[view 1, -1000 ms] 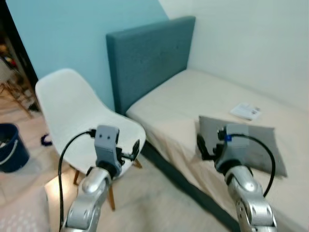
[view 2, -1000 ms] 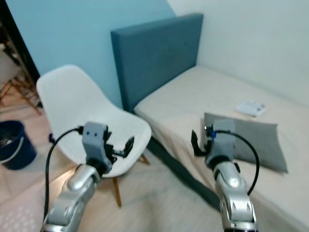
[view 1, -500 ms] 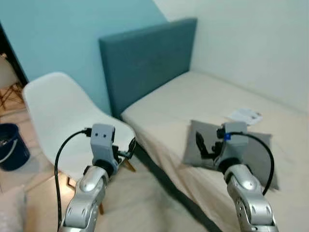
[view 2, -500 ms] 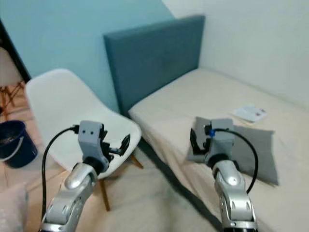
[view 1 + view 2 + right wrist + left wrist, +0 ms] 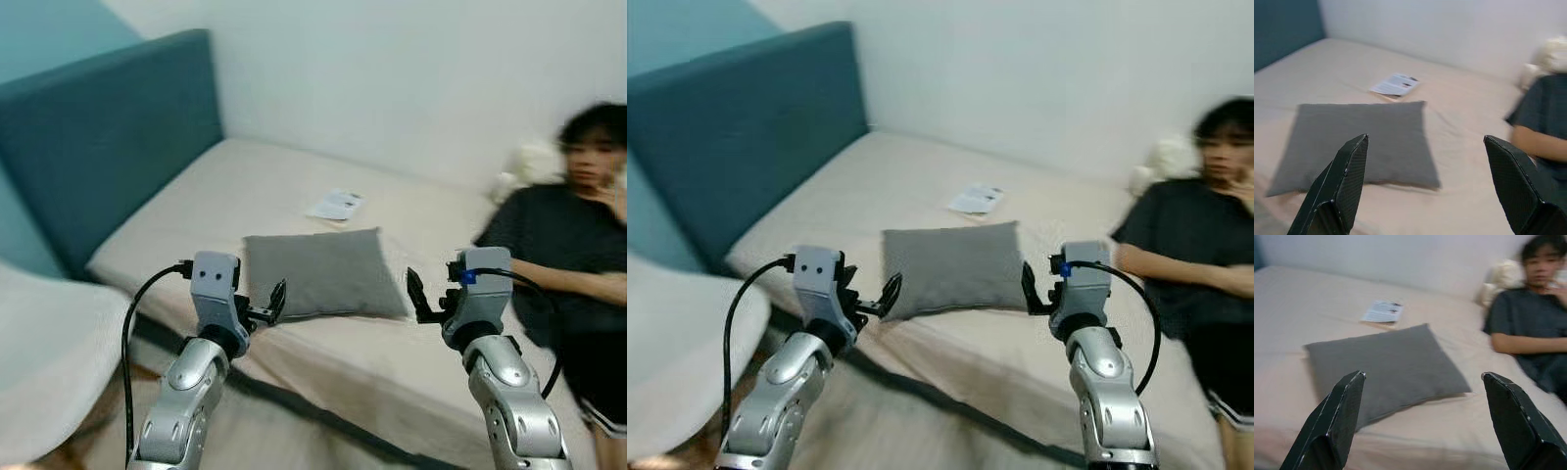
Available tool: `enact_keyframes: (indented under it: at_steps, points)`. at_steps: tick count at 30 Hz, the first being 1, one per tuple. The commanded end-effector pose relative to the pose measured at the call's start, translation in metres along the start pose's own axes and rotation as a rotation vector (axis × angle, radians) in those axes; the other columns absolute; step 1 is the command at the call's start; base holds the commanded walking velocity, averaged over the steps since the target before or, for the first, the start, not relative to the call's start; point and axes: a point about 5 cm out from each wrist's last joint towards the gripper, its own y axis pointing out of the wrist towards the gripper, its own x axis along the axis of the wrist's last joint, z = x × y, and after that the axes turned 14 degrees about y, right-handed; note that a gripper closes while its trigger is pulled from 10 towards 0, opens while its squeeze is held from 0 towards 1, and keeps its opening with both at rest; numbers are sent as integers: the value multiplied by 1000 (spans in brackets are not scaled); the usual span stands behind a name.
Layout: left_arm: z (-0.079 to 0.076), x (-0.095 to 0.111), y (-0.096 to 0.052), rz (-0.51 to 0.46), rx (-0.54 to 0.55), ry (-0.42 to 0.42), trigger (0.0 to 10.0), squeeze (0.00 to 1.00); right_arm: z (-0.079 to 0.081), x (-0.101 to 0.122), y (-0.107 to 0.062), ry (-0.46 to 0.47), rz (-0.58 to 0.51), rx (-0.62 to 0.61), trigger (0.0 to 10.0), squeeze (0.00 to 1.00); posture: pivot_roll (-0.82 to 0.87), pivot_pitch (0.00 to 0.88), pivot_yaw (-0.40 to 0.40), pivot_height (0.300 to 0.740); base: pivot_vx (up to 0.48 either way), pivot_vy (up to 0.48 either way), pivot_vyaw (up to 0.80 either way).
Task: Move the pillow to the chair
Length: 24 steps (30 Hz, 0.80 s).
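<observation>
A grey pillow (image 5: 323, 272) lies flat on the beige bed (image 5: 196, 215), near its front edge. The white chair (image 5: 39, 362) stands at the far left, beside the bed. My left gripper (image 5: 269, 305) is raised in front of the pillow's left corner, open and holding nothing. My right gripper (image 5: 421, 304) hangs just right of the pillow, also open. Along the left wrist's black fingers (image 5: 1337, 421) the pillow (image 5: 1386, 367) sits a short way ahead. The right wrist view shows the same pillow (image 5: 1361, 142) ahead between spread fingers (image 5: 1337, 191).
A person (image 5: 568, 245) in a dark shirt sits on the bed at the right, close to my right arm. A white booklet (image 5: 336, 205) lies behind the pillow. A teal headboard (image 5: 88, 147) rises at the left. A pale plush toy (image 5: 524, 162) rests by the wall.
The camera has swung right: the chair has slid to the left edge, the pillow is now centred and a person has come into view. Both grippers stay raised and open.
</observation>
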Motion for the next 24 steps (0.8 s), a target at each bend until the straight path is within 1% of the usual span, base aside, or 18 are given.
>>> enact_keyframes:
  at_steps: [1,11,21,23,24]
  points:
    - [4,-3,-1,8,17,-15,10000,0,4,-1,0,13,3,13,10000,0,-44,0,-16,740,480,0,0]
    - [6,-3,-1,4,29,-25,10000,0,5,-1,0,20,2,18,10000,0,-42,0,-17,740,480,0,0]
    - [5,-4,-2,4,18,-28,10000,0,6,-2,0,24,2,23,10000,0,-42,0,-14,740,480,0,0]
    - [4,-4,-2,2,7,-30,10000,0,6,-2,0,26,2,23,10000,0,-42,0,-14,740,480,0,0]
    - [2,-3,-1,-8,-35,-37,10000,0,6,-4,0,29,20,22,10000,0,-43,0,-14,740,349,0,-719]
